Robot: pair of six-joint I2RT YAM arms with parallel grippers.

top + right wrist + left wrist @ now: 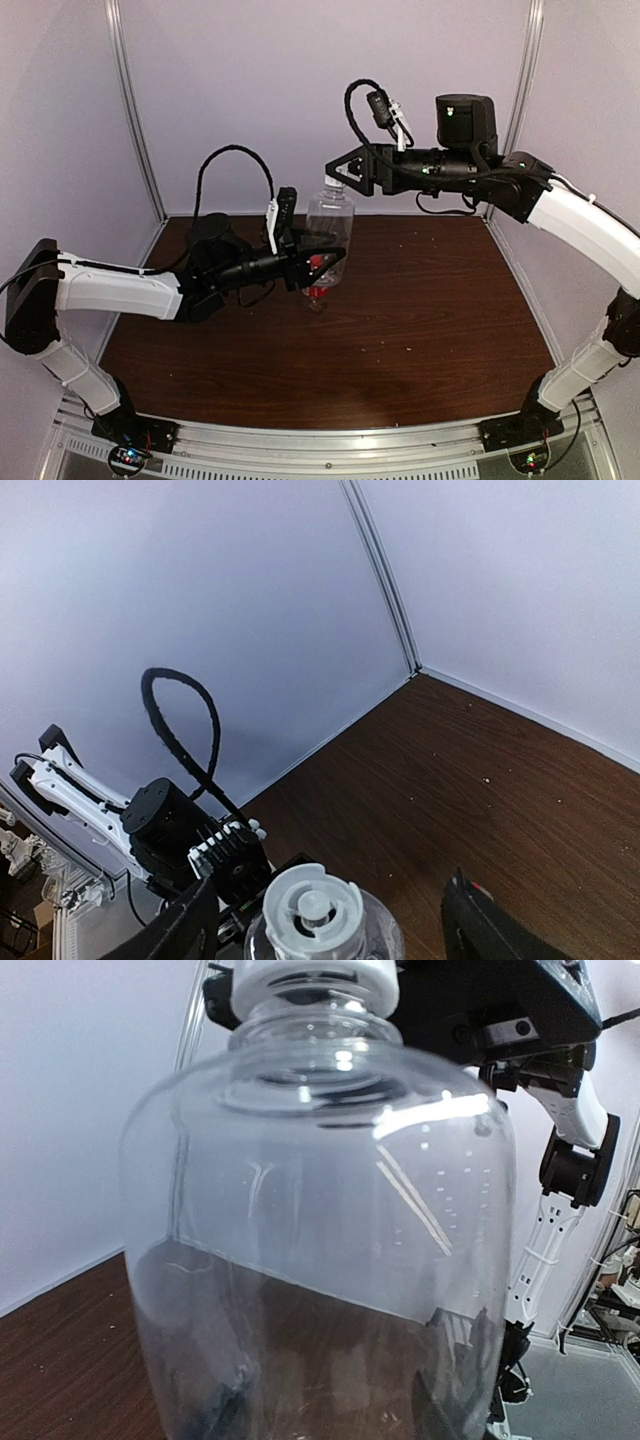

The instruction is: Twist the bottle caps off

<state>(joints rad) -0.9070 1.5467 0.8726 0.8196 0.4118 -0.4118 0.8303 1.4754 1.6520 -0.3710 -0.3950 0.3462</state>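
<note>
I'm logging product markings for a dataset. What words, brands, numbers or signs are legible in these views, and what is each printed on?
No text can be read in any view.
shorter bottle: its red band is too small and blurred to read.
taller clear bottle: no print shows on it.
white cap: moulded rings only, no letters or numbers.

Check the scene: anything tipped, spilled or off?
Nothing stands out. The left gripper holds the clear bottle upright, white cap on, right gripper open either side of it. The red-labelled bottle is partly hidden.
</note>
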